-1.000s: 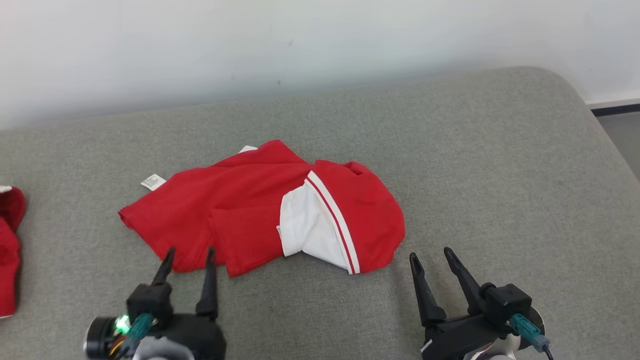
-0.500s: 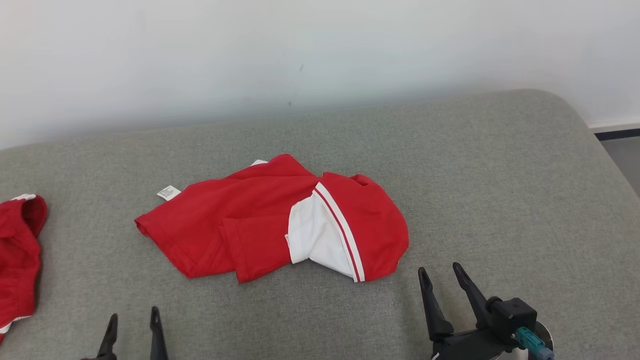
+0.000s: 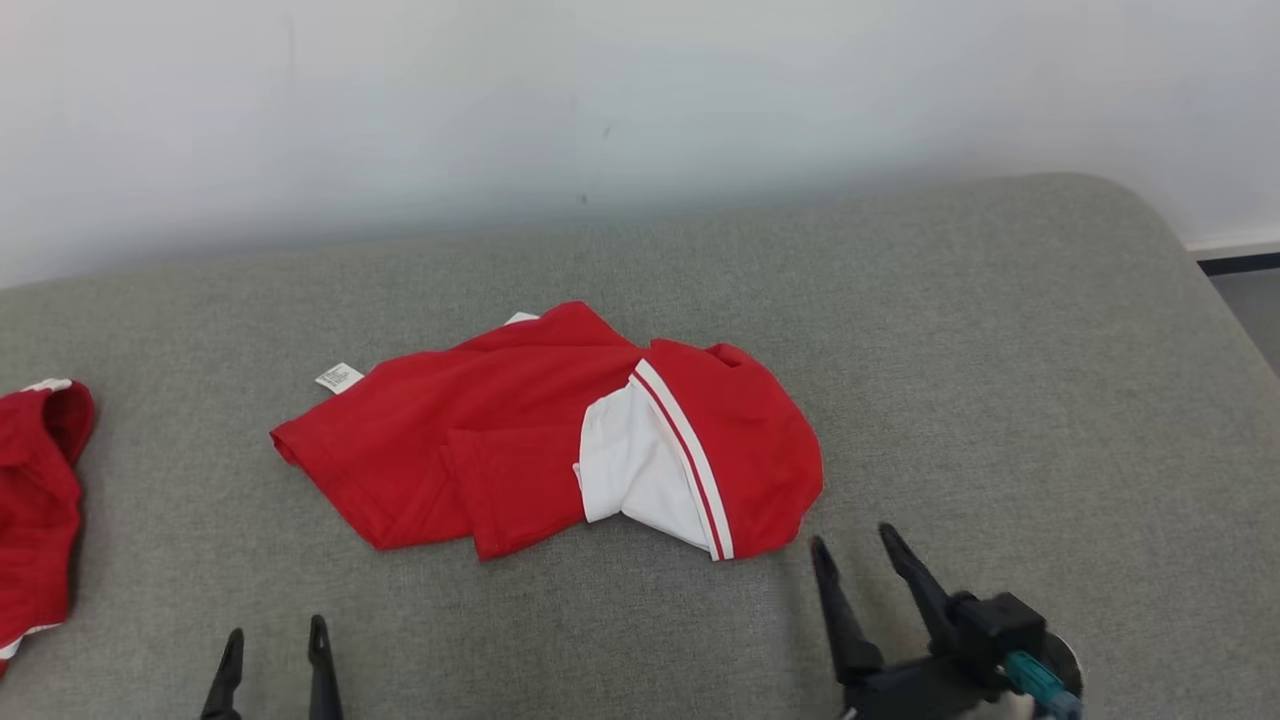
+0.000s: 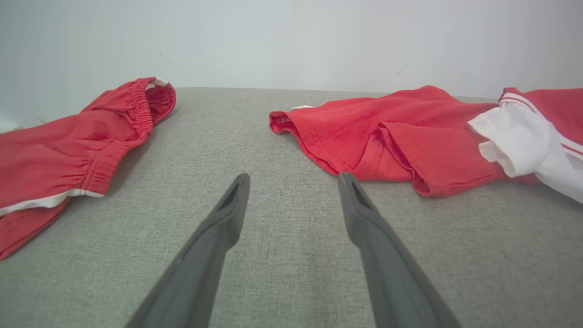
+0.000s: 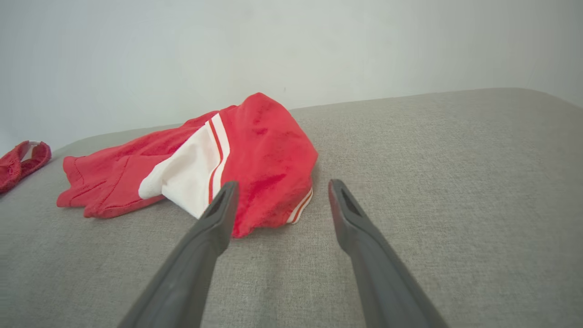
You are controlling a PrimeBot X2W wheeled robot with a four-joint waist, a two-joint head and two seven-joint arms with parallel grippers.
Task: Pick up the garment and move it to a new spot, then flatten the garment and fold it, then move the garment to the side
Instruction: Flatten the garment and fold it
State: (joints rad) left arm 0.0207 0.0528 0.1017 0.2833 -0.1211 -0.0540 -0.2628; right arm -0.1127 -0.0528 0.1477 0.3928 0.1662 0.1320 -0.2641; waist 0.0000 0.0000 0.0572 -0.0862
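Looks like the opening step: picking up the crumpled red jersey garment with the white striped panel (image 3: 500, 450), heaped in the middle of the grey woven-fabric padded surface (image 3: 1000, 350), not yet lifted, flattened or folded. Lies well apart from a second red garment with an elastic waistband (image 3: 40, 500) at the far left.

Calls next for a reach forward and down onto the near edges of the cloth: left gripper (image 3: 276, 635) toward the folded red hem, right gripper (image 3: 853, 540) leftward to the near edge of the white panel. Probably needs a pinch on a single layer rather than the whole bunch, for an easier spread afterwards.

Both pairs of fingers (image 4: 218, 237) spread wide, gripping nothing and touching no cloth; left pair short of the hem, right pair just beside the garment's near corner.
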